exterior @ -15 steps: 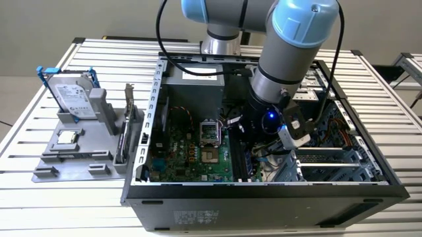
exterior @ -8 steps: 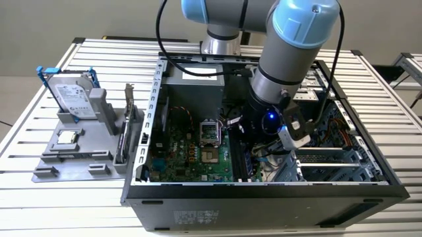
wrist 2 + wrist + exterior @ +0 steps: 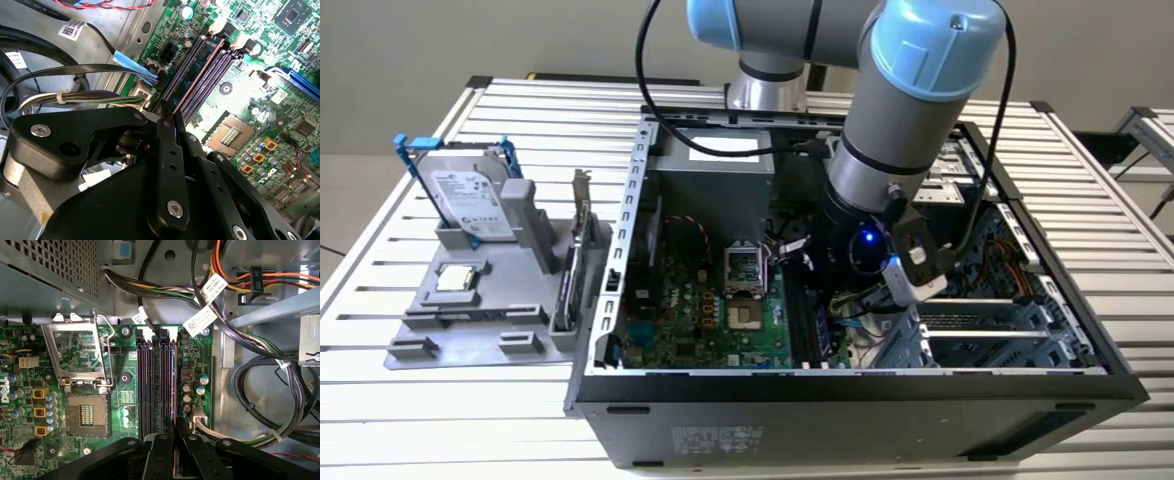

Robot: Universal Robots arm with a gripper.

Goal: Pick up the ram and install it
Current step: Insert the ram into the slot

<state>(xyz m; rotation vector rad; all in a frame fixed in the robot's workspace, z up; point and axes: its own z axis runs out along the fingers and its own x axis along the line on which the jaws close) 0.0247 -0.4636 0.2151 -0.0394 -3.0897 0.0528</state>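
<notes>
Claw [image 3: 167, 120] down inside the open computer case [image 3: 854, 385] on the counter [image 3: 440, 400], fingers closed on the ram [image 3: 192, 75], which stands on edge in the outermost of the motherboard's [image 3: 75, 365] 4 memory slots [image 3: 156, 385], beside the processor socket [image 3: 87, 415].

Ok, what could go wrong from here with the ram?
The ram, pinched near its middle by the gripper, stands edge-on over the slots. It could tilt, or go down into the neighbouring slot. The cables run close beside the gripper and might snag on it.
</notes>
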